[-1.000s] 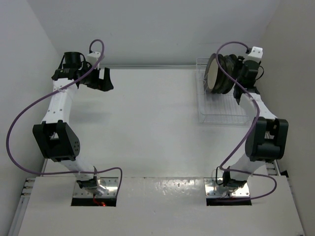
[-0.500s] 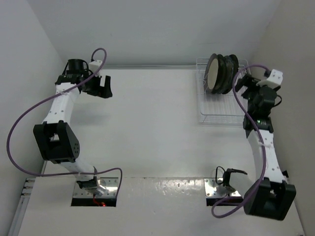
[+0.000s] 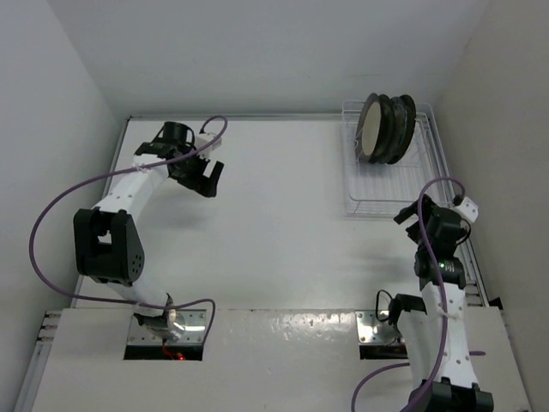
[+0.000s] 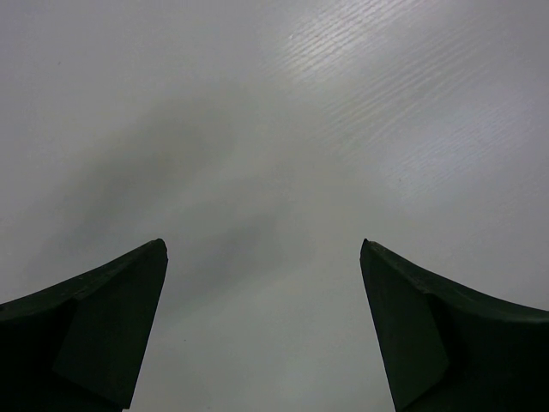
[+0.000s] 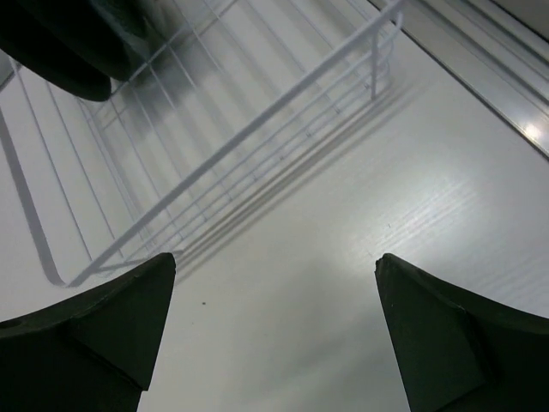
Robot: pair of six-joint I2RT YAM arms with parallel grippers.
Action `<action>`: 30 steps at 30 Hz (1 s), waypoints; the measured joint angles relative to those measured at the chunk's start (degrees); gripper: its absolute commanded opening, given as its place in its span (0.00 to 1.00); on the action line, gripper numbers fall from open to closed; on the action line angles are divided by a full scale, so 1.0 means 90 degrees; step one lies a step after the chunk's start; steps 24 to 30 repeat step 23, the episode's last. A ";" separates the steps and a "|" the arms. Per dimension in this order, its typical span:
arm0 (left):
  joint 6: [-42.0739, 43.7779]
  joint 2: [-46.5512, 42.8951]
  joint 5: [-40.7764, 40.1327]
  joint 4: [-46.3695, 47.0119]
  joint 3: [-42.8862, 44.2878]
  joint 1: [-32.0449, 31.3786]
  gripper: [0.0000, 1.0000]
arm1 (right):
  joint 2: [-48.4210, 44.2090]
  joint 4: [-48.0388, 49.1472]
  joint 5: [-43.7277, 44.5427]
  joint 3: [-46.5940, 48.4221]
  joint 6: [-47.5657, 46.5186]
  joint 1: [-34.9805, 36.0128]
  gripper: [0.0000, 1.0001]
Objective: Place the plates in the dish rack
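Several plates (image 3: 384,127) stand on edge, leaning together, at the far end of the dish rack (image 3: 388,204) at the table's far right; the nearest shows a cream centre and dark rim. A dark plate edge (image 5: 69,51) shows in the right wrist view, with the rack's wire bars (image 5: 257,129) below it. My right gripper (image 3: 410,221) is open and empty, just near of the rack's near right corner; it also shows in the right wrist view (image 5: 274,266). My left gripper (image 3: 208,178) is open and empty over bare table at the far left; in the left wrist view (image 4: 262,249) only table shows.
White walls close in the table at the back and both sides. A metal rail (image 3: 467,257) runs along the table's right edge beside my right arm. The near half of the rack holds no plates.
My right arm has drawn back from the plates in the rack toward the near right, its gripper empty. My left gripper has swung right and nearer, away from the far left corner.
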 measured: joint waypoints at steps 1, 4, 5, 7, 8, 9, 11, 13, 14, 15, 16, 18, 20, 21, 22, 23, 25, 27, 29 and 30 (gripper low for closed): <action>0.0007 0.0000 -0.0058 0.0012 -0.0002 -0.0063 1.00 | -0.0087 -0.0187 0.0046 0.0000 0.0090 0.0000 1.00; 0.0039 0.0000 -0.0177 0.0053 -0.0010 -0.0243 1.00 | -0.0262 -0.0767 0.0112 -0.0007 0.0350 0.0000 1.00; 0.0046 0.0000 -0.0194 0.0075 -0.0017 -0.0270 1.00 | -0.0308 -0.0933 0.0124 -0.0019 0.0440 0.0000 1.00; 0.0046 0.0000 -0.0219 0.0158 -0.0092 -0.0308 1.00 | -0.0398 -0.1239 0.0155 -0.0063 0.0605 0.0000 1.00; 0.0044 0.0000 -0.0233 0.0187 -0.0141 -0.0313 1.00 | -0.0457 -0.1382 0.0165 -0.0100 0.0692 0.0000 1.00; 0.0041 0.0000 -0.0262 0.0202 -0.0194 -0.0313 1.00 | -0.0508 -0.1503 0.0177 -0.0141 0.0760 0.0000 1.00; 0.0036 0.0000 -0.0323 0.0223 -0.0299 -0.0313 1.00 | -0.0624 -0.1727 0.0206 -0.0214 0.0879 0.0000 1.00; 0.0034 0.0000 -0.0357 0.0216 -0.0345 -0.0313 1.00 | -0.0726 -0.1877 0.0226 -0.0277 0.0986 0.0000 1.00; 0.0029 0.0000 -0.0367 0.0231 -0.0355 -0.0313 1.00 | -0.0777 -0.1945 0.0236 -0.0301 0.1042 0.0000 1.00; 0.0022 -0.0002 -0.0372 0.0257 -0.0364 -0.0313 1.00 | -0.0828 -0.1960 0.0240 -0.0330 0.1066 0.0000 1.00; 0.0022 -0.0002 -0.0376 0.0284 -0.0372 -0.0313 1.00 | -0.0869 -0.1982 0.0250 -0.0350 0.1117 0.0000 1.00; 0.0022 -0.0002 -0.0386 0.0301 -0.0384 -0.0313 1.00 | -0.0913 -0.2006 0.0270 -0.0364 0.1212 0.0000 1.00; 0.0019 -0.0002 -0.0391 0.0321 -0.0384 -0.0313 1.00 | -0.0908 -0.2008 0.0289 -0.0364 0.1353 0.0000 1.00; 0.0022 -0.0002 -0.0391 0.0325 -0.0384 -0.0313 1.00 | -0.0894 -0.2016 0.0308 -0.0362 0.1430 0.0000 1.00; 0.0022 -0.0002 -0.0391 0.0333 -0.0384 -0.0313 1.00 | -0.0865 -0.2028 0.0325 -0.0362 0.1491 0.0000 1.00; 0.0019 -0.0002 -0.0393 0.0335 -0.0384 -0.0313 1.00 | -0.0809 -0.2052 0.0342 -0.0357 0.1542 0.0000 1.00; 0.0019 -0.0002 -0.0393 0.0335 -0.0384 -0.0313 1.00 | -0.0809 -0.2052 0.0342 -0.0357 0.1542 0.0000 1.00; 0.0019 -0.0002 -0.0393 0.0335 -0.0384 -0.0313 1.00 | -0.0809 -0.2052 0.0342 -0.0357 0.1542 0.0000 1.00; 0.0019 -0.0002 -0.0393 0.0335 -0.0384 -0.0313 1.00 | -0.0809 -0.2052 0.0342 -0.0357 0.1542 0.0000 1.00; 0.0019 -0.0002 -0.0393 0.0335 -0.0384 -0.0313 1.00 | -0.0809 -0.2052 0.0342 -0.0357 0.1542 0.0000 1.00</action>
